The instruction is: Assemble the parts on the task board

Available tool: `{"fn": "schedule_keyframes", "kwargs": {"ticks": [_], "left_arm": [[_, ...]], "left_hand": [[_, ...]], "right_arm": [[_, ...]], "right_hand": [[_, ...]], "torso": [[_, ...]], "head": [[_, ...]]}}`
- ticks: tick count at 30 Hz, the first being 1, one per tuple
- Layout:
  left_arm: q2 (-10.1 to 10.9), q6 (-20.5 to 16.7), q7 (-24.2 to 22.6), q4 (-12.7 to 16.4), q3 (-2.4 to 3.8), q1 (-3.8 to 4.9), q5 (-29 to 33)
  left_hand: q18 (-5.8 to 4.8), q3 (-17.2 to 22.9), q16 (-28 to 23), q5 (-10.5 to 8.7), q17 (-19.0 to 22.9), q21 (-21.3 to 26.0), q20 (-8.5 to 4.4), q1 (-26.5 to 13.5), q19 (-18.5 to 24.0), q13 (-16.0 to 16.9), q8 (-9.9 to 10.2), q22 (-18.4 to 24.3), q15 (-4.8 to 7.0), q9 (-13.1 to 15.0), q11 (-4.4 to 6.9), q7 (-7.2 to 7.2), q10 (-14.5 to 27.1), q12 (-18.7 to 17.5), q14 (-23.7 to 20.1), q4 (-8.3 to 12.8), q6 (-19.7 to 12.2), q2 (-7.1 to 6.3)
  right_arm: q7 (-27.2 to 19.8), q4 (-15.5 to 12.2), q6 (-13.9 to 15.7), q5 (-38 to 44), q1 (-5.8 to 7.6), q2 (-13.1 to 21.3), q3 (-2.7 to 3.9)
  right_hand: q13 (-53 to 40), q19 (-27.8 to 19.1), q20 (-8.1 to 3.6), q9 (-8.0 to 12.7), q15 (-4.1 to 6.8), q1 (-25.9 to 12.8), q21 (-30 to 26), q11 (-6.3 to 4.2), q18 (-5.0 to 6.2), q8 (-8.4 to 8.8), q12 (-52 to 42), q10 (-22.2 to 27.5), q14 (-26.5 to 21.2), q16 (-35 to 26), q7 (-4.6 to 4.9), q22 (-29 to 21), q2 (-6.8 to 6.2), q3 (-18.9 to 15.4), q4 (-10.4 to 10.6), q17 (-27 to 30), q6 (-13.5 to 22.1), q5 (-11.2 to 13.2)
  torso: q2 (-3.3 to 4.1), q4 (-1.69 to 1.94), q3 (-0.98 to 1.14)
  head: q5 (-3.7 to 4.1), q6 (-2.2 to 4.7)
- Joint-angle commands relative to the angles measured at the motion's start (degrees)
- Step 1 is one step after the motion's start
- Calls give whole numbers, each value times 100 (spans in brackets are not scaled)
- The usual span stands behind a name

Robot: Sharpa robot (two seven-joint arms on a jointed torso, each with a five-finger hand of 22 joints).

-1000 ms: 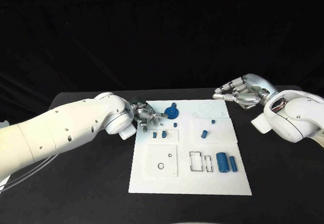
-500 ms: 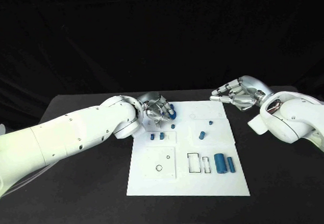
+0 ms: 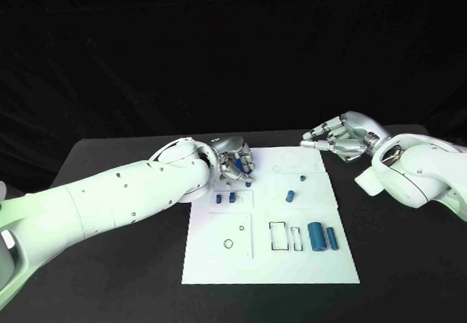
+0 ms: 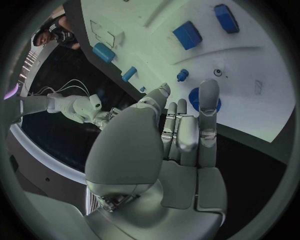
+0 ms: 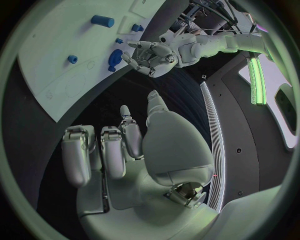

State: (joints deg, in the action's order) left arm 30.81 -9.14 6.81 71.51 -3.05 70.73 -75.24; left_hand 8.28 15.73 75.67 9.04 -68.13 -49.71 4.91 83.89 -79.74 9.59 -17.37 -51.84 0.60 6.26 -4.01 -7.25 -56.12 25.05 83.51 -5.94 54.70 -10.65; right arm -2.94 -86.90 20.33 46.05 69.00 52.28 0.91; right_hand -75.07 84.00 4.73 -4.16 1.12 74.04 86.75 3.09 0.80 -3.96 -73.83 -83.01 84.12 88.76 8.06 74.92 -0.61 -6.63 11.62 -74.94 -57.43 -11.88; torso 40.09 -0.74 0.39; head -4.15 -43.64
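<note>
The task board is a flat white rectangular plate with a matte finish, lying in the middle of the black surface. Its face carries shallow recesses: two narrow rectangular outlines and a small round hole in a raised square panel. Blue parts rest on it: a large smooth cylinder with a slimmer bar just beside it near the board's right edge, a short peg near the middle, and two small pegs side by side on the left.

The left robot hand, silver and jointed, sits over the board's far left corner. Its fingers are curled and close together, lying over a round blue disc-shaped part; whether they grip it cannot be determined.

The right robot hand hangs off the board's far right corner, above the surface, fingers curled inward and holding nothing.
</note>
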Motion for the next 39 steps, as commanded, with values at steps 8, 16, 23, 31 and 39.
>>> {"fn": "schedule_keyframes", "kwargs": {"ticks": [8, 16, 23, 31, 39], "left_arm": [[-71, 531, 409, -31, 1, -33, -664], [-73, 607, 459, -23, 1, -39, -680], [-123, 525, 461, -77, 2, -48, -682], [-182, 417, 409, -125, 1, -94, -682], [-215, 368, 385, -144, 1, -126, -662]], "left_hand": [[-233, 84, 516, -26, -554, -1250, -15, -163, -380, -283, 190, -1154, 17, -115, 0, -1, -220, -212, 273, 39, 223, -36], [-272, 88, 554, -40, -579, -1478, -21, -191, -440, -340, 229, -1370, 25, -134, 7, 3, -289, -258, 307, 44, 283, -31], [-277, 206, 583, -30, -599, -1533, -30, -125, -444, -411, 275, -1428, 39, -154, 18, 12, -364, -333, 332, 80, 352, 66], [-280, 285, 574, -32, -562, -1560, -32, -127, -437, -463, 312, -1463, 39, -168, 22, 15, -428, -390, 330, 90, 397, 98], [-289, 326, 567, -34, -537, -1620, -37, -139, -452, -491, 329, -1522, 48, -174, 31, 23, -479, -422, 329, 96, 438, 103]], "right_arm": [[-34, -1, -82, 42, -6, -12, 0], [-36, 3, -81, 41, -7, -13, 0], [-36, 7, -81, 41, -7, -18, 0], [-33, 1, -82, 41, -7, -17, 0], [-32, -4, -84, 42, -7, -17, 0]], "right_hand": [[-540, 284, 26, -8, -8, 66, -24, 7, 66, -17, 21, 37, 529, -37, 0, 902, 5, -39, -10, -1257, -16, -23], [-537, 284, 26, -8, -8, 71, -24, 7, 66, -17, 25, 38, 528, -38, -1, 902, 10, -41, -11, -1257, -17, -29], [-537, 284, 26, -8, -8, 71, -24, 7, 66, -17, 25, 38, 528, -38, -1, 902, 10, -41, -11, -1257, -17, -29], [-537, 284, 26, -8, -8, 71, -24, 7, 66, -17, 25, 38, 528, -38, -1, 902, 10, -41, -11, -1257, -17, -29], [-537, 284, 26, -8, -8, 71, -24, 7, 66, -17, 25, 38, 528, -38, -1, 902, 10, -41, -11, -1257, -17, -29]], "torso": [[-4, 3, 3], [-3, 6, 3], [1, 0, 3], [1, -2, 2], [-4, 1, 5]], "head": [[5, -8], [1, -15], [2, -17], [10, -24], [16, -37]]}}
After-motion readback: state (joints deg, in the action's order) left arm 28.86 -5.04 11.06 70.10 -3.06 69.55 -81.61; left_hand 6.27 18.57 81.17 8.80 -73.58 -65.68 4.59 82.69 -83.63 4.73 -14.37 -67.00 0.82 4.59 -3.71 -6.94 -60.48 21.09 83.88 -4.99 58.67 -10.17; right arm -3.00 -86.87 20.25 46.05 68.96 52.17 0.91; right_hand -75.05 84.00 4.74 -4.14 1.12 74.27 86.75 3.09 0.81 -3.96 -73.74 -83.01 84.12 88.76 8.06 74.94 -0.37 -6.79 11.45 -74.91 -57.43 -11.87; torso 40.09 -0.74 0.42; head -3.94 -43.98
